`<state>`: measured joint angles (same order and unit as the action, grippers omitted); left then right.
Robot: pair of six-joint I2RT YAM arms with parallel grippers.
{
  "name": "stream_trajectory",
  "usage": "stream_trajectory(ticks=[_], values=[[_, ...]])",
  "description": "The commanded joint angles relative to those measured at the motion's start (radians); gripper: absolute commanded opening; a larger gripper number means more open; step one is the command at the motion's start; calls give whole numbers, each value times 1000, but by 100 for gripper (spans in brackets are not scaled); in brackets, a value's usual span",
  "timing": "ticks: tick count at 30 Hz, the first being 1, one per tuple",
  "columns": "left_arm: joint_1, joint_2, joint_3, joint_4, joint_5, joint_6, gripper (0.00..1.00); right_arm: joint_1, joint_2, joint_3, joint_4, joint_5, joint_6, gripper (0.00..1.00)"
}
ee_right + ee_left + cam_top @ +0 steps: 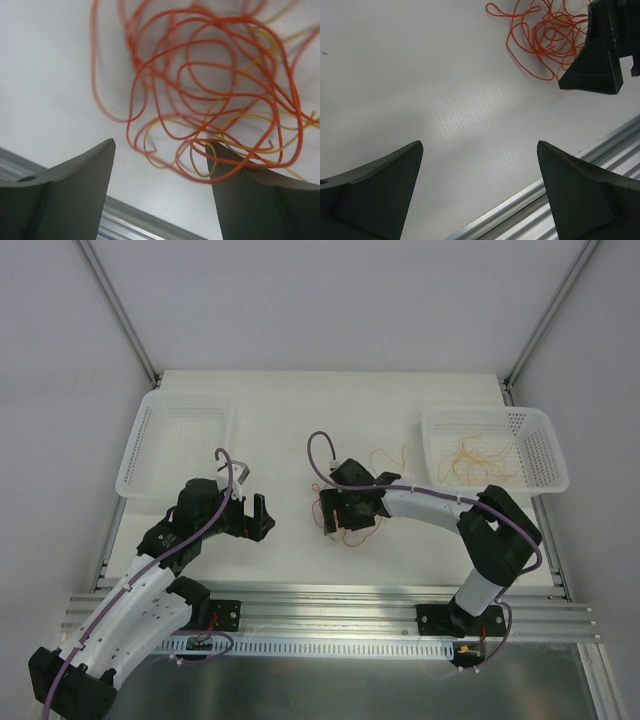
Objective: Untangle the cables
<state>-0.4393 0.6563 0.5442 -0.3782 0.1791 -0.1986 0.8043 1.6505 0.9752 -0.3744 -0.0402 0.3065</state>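
Baskets stand toward the two far corners of the white table (280,410). The left basket (150,455), at about ten o'clock from the table's middle, seems to have nothing in it. It is probably meant to take one sort of strand.

Just in front of it hangs the left gripper (252,517). Its jaws are spread fully wide and hold nothing. I think it waits aside so the other arm has room.

At about three o'clock from it, near the middle of the table, lies the tangle of cables (210,95), curly red-orange loops with some yellow-orange ones through them. The right gripper (161,150) is low over the near side of the tangle. Its jaws are apart, with the lowest loops between them and some against the right finger (260,200). Nothing is pinched yet, as far as I can see.

The right basket (545,430), at two o'clock, holds loose yellow-orange strands (480,455), so the sorting looks partly done.

I can read no label or writing anywhere.
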Motion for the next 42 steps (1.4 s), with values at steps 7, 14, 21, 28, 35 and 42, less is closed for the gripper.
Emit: stream_trajectory(ticks=[7,14,21,28,35,42], values=[[-6,-1,-1,38,62,-58,99,98,-26,269,-70,-70,-88,78],[-18,92,36,105,111,-134,99,-29,-156,300,-233,83,-230,79],[-128,339,164,162,40,-142,99,-260,-212,203,-225,120,-294,79],[-257,599,302,194,-52,-116,99,-401,-163,181,-173,7,-339,77],[-355,847,434,206,-148,-102,95,-432,-63,195,-136,-35,-357,72],[-389,1051,499,217,-224,-128,82,-433,3,189,-97,-66,-363,62]])
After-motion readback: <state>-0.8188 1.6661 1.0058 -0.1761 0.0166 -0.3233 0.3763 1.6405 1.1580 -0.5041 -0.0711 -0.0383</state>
